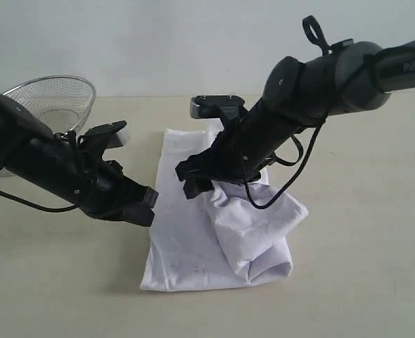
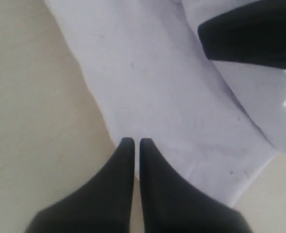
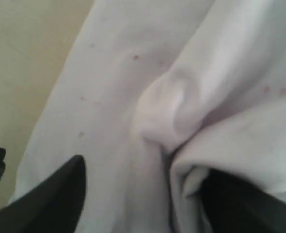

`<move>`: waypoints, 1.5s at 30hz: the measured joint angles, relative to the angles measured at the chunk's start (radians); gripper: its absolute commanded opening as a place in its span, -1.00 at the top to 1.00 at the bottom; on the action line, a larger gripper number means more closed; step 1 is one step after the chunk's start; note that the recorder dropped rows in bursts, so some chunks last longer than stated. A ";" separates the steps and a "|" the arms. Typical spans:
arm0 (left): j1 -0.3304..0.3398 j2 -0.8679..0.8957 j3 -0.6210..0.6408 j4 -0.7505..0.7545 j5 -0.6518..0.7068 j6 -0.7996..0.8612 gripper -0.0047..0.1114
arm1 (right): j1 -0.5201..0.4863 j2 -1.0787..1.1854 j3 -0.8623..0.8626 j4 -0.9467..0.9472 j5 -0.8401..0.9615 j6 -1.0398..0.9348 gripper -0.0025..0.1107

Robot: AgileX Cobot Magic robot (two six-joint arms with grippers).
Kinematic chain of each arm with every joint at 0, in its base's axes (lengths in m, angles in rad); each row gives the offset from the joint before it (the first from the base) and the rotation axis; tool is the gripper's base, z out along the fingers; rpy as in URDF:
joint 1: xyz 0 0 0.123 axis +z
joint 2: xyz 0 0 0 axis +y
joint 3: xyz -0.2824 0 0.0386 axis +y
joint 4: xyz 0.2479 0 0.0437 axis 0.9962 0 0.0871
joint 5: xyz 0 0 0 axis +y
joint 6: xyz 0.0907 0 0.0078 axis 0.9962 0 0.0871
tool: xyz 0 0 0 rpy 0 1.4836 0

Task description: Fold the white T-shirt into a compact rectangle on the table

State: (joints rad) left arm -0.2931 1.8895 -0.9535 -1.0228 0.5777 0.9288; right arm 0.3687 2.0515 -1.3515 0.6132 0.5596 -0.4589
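White T-shirt (image 1: 193, 246) lies bunched beneath the arm (image 1: 404, 67) marked "PiPER".

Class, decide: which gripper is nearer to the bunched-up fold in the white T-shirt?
Right. The right gripper stands open right at the bunched-up fold of the white T-shirt; the left gripper, shut, is off to the side at the shirt's flat edge.
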 measured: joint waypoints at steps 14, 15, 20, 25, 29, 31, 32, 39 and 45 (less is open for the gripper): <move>0.000 0.002 0.000 -0.005 0.000 0.004 0.84 | -0.009 -0.179 -0.063 -0.528 0.144 0.387 -0.12; 0.000 0.002 0.000 -0.005 0.000 0.004 0.84 | -0.017 -0.197 -0.063 -0.622 0.170 0.467 0.05; 0.000 0.002 0.000 -0.005 0.000 0.005 0.84 | -0.083 -0.246 -0.063 -0.964 0.356 0.681 0.93; 0.000 0.002 0.000 -0.005 0.000 0.008 0.84 | -0.165 -0.248 -0.058 -1.044 0.507 0.705 0.93; 0.000 0.002 0.000 -0.005 0.000 0.008 0.84 | -0.191 -0.250 -0.004 -1.030 0.525 0.687 0.93; 0.000 0.002 0.000 -0.005 0.000 0.009 0.84 | -0.191 -0.250 0.048 -0.986 0.501 0.670 0.93; 0.000 0.002 0.000 -0.005 0.000 0.009 0.84 | -0.191 -0.250 0.078 -0.957 0.477 0.654 0.94; 0.000 0.002 0.000 -0.005 0.000 0.011 0.84 | -0.191 -0.250 0.273 -0.542 0.185 0.422 0.94; 0.000 0.002 0.000 -0.005 0.000 0.011 0.84 | -0.191 -0.222 0.288 -0.249 0.113 0.203 0.94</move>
State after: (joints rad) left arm -0.2931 1.8911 -0.9535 -1.0276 0.5777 0.9400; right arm 0.1779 1.8291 -1.0630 0.3644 0.6730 -0.2559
